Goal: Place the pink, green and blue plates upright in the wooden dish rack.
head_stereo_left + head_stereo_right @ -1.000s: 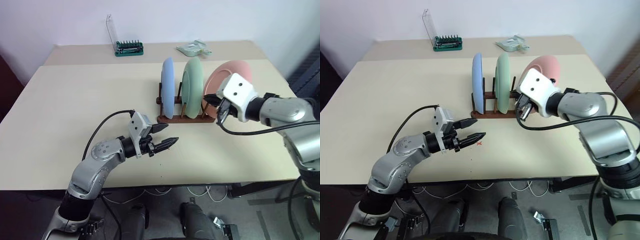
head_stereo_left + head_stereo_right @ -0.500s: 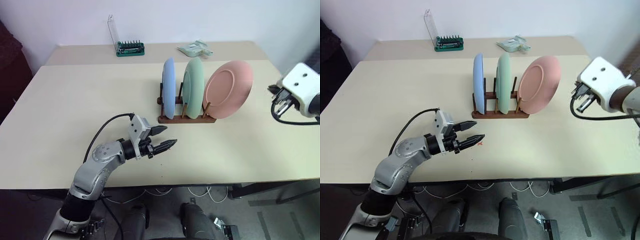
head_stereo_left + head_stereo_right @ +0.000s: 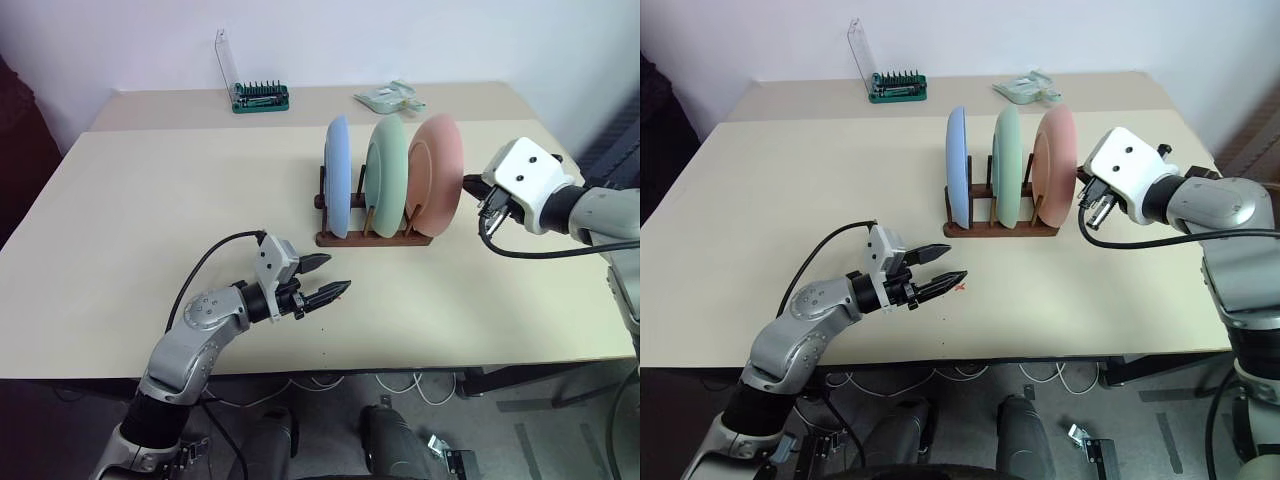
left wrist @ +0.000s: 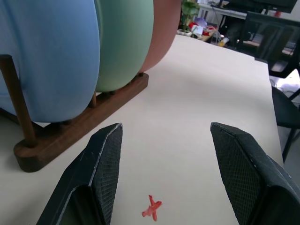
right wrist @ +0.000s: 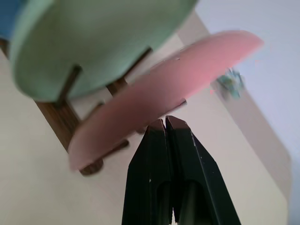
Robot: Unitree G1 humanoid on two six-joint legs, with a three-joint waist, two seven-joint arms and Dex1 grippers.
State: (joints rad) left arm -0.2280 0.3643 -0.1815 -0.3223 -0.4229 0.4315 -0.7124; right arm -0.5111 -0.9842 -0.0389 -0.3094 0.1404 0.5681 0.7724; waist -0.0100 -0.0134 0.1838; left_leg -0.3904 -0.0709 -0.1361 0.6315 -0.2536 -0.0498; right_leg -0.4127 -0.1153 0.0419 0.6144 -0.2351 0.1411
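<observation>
Three plates are seen standing upright in the wooden dish rack (image 3: 372, 236), which sits right of the middle of the table (image 3: 150, 200), nearer its far edge than its near one. The blue plate (image 3: 337, 189) occupies the rack's left slot, the green plate (image 3: 387, 176) the middle one, and the pink plate (image 3: 436, 178) the right end, its face turned away from the green one. The right gripper (image 3: 474, 186) is held just beside the pink plate's right side with its two black fingers pressed together and nothing between them; whether the tips touch the plate cannot be told. The left gripper (image 3: 325, 279) is held low over the table toward its near edge, well apart from the rack, with its fingers spread and empty. A small red cross mark (image 4: 152, 207) is seen on the table just ahead of those fingers. A green bit set (image 3: 260, 96) and a clear packet (image 3: 388, 97) lie along the far edge.
</observation>
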